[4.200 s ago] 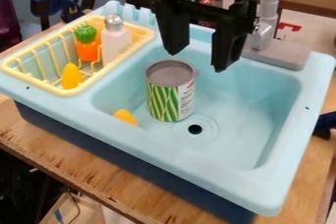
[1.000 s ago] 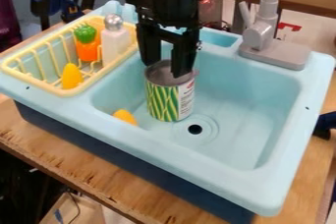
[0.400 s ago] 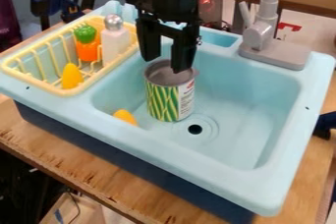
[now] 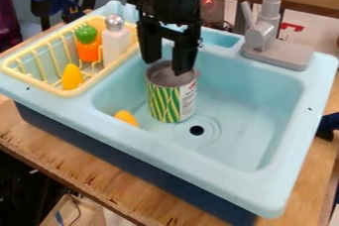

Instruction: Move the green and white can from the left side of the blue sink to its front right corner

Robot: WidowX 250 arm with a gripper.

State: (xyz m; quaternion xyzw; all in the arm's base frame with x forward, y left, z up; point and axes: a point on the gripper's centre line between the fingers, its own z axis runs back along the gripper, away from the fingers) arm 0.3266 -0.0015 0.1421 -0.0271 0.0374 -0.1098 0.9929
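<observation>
Where the black gripper [image 4: 165, 68] hangs, upper centre, its fingers stand apart, gripping nothing, at the can's [image 4: 171, 102] top.

The can [image 4: 165, 102] stands upright in the pale blue sink [image 4: 228, 143], right by the drain [image 4: 197, 130], its top at the spread fingertips of my hand [image 4: 163, 67]. It is a grey-topped cylinder, its label patterned in green and yellow beside a white panel with a touch of red.

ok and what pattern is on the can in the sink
Green and yellow diagonal stripes on the can, seen best in the camera view.
</observation>
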